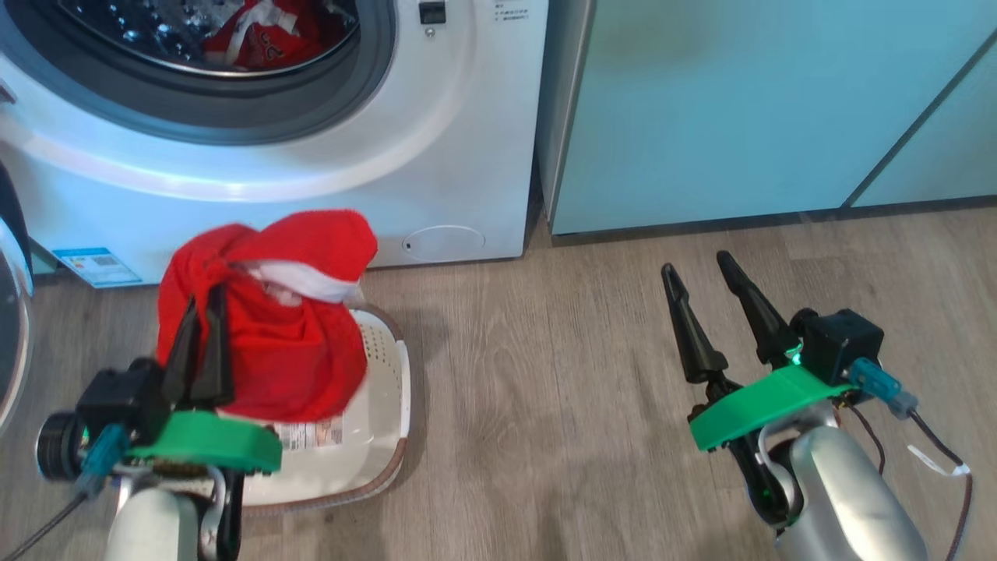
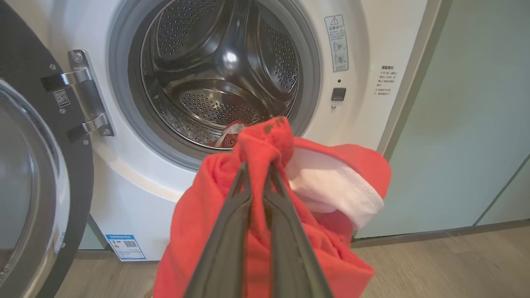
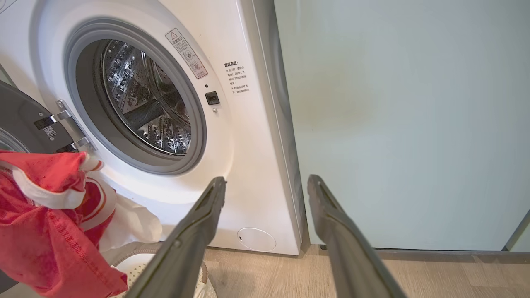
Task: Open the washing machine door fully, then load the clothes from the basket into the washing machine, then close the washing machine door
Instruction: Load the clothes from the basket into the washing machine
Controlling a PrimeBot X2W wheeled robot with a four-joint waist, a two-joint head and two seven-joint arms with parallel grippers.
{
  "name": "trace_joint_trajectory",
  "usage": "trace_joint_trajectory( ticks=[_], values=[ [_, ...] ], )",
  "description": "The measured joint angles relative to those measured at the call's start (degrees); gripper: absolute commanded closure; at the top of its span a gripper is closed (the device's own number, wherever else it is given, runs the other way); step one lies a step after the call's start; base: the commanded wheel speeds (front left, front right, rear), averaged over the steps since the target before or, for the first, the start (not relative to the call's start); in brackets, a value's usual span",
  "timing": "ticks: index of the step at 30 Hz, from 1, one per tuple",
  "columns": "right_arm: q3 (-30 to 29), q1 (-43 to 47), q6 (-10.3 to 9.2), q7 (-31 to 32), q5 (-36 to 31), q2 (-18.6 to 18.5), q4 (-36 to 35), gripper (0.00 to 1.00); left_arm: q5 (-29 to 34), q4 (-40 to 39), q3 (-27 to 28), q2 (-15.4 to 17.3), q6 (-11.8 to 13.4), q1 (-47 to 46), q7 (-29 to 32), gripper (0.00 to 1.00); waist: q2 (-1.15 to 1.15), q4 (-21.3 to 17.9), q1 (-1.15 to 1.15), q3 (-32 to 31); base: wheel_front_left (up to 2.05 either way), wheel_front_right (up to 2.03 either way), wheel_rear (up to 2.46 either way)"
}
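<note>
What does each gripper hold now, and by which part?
The left gripper is shut on the red garment, pinching a bunched fold near its top. The right gripper is open and holds nothing.

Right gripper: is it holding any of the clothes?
No: the right gripper stands open with nothing between its fingers; the left gripper is shut on the clothes.

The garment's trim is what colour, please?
White trim on the garment; best in left wrist view.
</note>
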Motion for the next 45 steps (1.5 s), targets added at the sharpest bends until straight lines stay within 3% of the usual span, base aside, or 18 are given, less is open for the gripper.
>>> trace_joint_trajectory(
  ticks=[5, 21, 28, 39, 45],
  values=[
    [-0.24, 0.37, 0.0, 0.0, -0.09, 0.0, 0.03, 0.0, -1.77, -2.66, 2.09, -0.92, -3.02, 1.65, 0.0, 1.0, 0.0, -0.22, 0.0, -0.84, 0.0, 0.0, 0.0],
    [0.05, 2.18, 0.0, 0.0, -0.74, 0.01, 0.09, 0.0, -4.15, -3.36, 1.85, -1.44, -3.64, 3.03, 0.0, 1.0, 0.0, -0.37, 0.0, -2.1, 0.0, 0.0, 0.0],
    [0.12, 2.16, 0.0, 0.0, -0.75, 0.01, -0.58, 0.0, -5.39, -3.87, 2.1, -1.48, -3.97, 1.77, 0.0, 1.0, 0.0, -1.04, 0.0, 0.3, 0.0, 0.0, 0.0],
    [-0.21, -3.09, 0.0, 0.0, -0.36, 0.02, -3.0, 0.0, -4.88, -2.16, 9.33, -1.53, -5.99, -23.02, -0.18, 1.0, 0.0, -2.25, 0.0, 12.73, 0.0, 0.0, 0.0],
    [-0.15, -5.58, 0.0, 0.0, 0.16, 0.02, -3.92, 0.0, -3.74, 4.26, 12.95, 2.04, -6.04, -38.5, -0.45, 1.0, 0.0, -3.64, 0.01, 19.81, 0.0, 0.0, 0.0]
  ],
)
